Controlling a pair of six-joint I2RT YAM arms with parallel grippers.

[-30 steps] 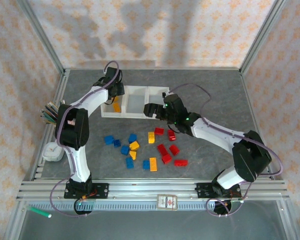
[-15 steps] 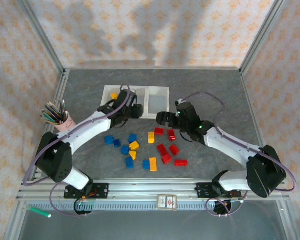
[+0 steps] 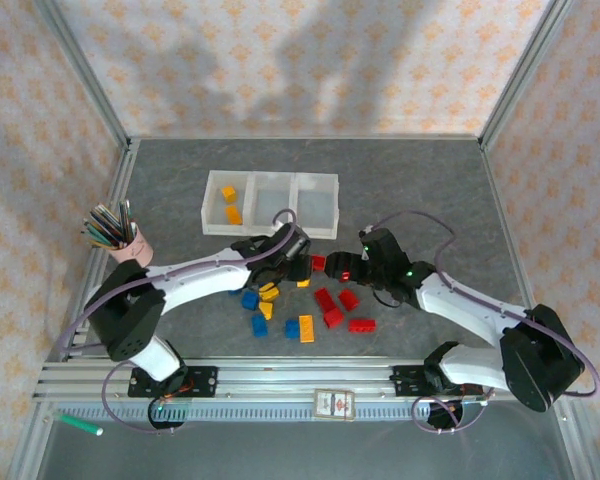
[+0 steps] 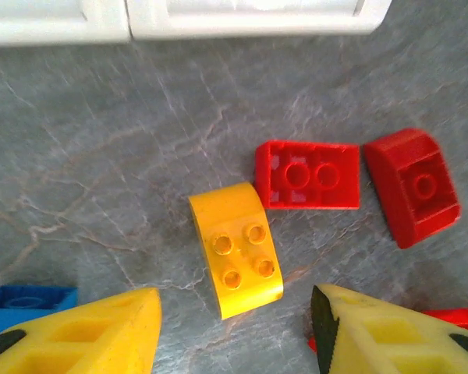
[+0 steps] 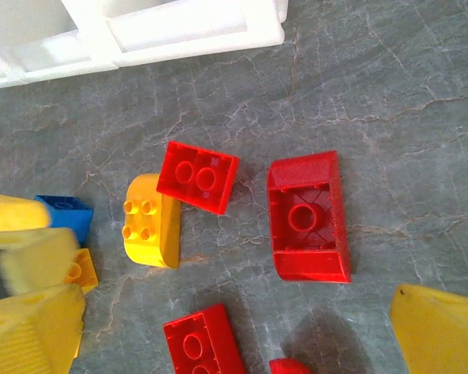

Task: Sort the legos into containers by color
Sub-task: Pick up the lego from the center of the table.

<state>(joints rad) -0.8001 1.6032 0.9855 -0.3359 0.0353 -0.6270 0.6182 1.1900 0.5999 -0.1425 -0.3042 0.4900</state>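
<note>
Loose legos lie mid-table: blue ones [image 3: 250, 299], yellow ones [image 3: 269, 292] and red ones [image 3: 348, 299]. The white containers [image 3: 270, 230] stand behind them, with two yellow bricks [image 3: 231, 204] in the left compartment. My left gripper [image 3: 298, 268] hovers open over a yellow four-stud brick [image 4: 235, 249], whose near end lies between the jaws [image 4: 235, 300]. My right gripper [image 3: 338, 272] is open too [image 5: 238, 312], above an upside-down red brick [image 5: 308, 218], a two-stud red brick [image 5: 196, 177] and another red brick [image 5: 203, 343]. Nothing is held.
A pink cup of pencils [image 3: 128, 245] stands at the table's left edge. The two grippers are close together over the pile. The bin wall [image 4: 179, 19] lies just beyond the bricks. Metal frame posts rise at the back corners.
My left arm has swung from the left compartment down to the brick pile, leaving yellow bricks in the bin. My right gripper has moved from the bins' right end toward the red bricks.
</note>
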